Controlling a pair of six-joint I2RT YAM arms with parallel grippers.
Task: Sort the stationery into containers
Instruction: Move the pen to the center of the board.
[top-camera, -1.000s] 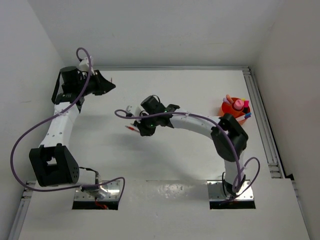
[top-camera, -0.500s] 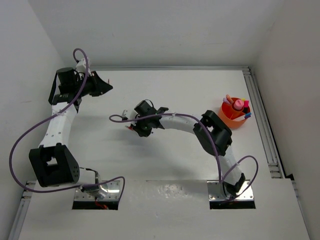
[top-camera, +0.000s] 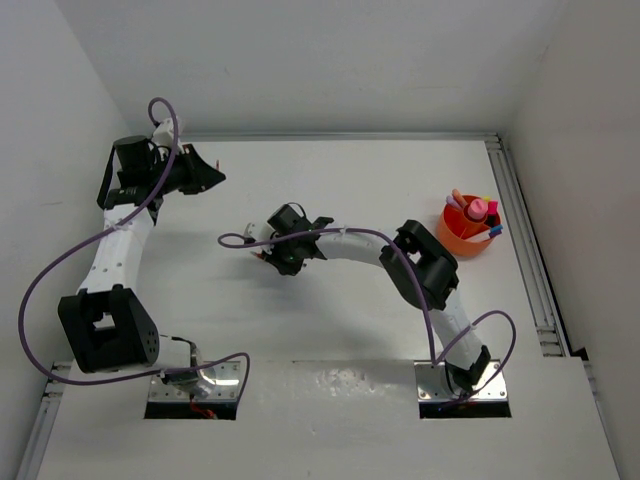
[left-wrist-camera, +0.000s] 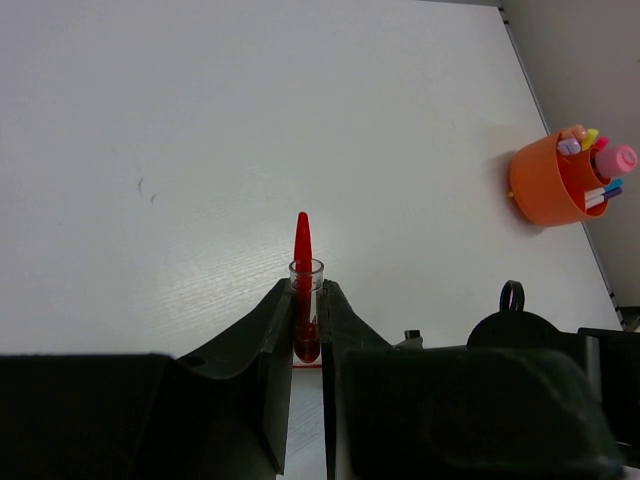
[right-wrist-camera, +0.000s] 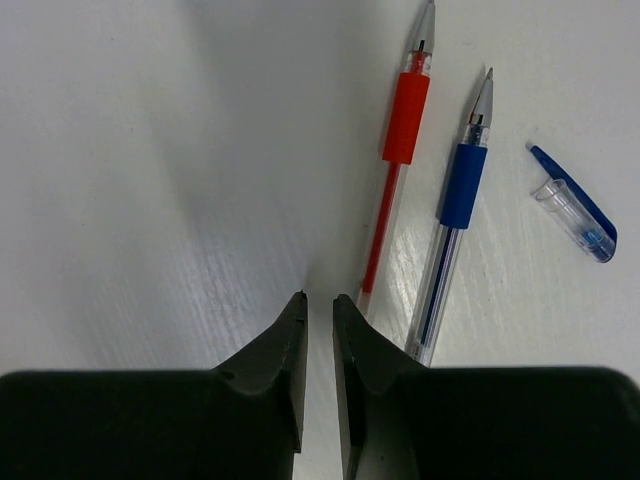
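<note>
I find the table (top-camera: 330, 180) white. The left arm (top-camera: 120, 250) reaches toward its far left corner and the right arm (top-camera: 360, 245) stretches to its middle.

The bowl (top-camera: 455, 243) stands at the far right, well apart from both grippers. It holds markers (left-wrist-camera: 578, 140), pen ends and a pink-capped bottle (left-wrist-camera: 615, 160), all leaning.

Right gripper (right-wrist-camera: 320, 300): fingers drawn to a narrow slit with nothing between them, tips low over the table. I cannot tell whether they touch it.

Red pen (right-wrist-camera: 398, 165): uncapped, flat on the table just right of those tips, nib pointing away from the gripper.

Blue pen (right-wrist-camera: 455, 210): uncapped, just beside the red pen and roughly parallel to it.

Blue cap (right-wrist-camera: 575, 205): loose on the table to the right of the blue pen, not touching it.

Left gripper (left-wrist-camera: 305, 300): clamped on the red cap (left-wrist-camera: 302, 250), whose clip juts out beyond the fingertips.
</note>
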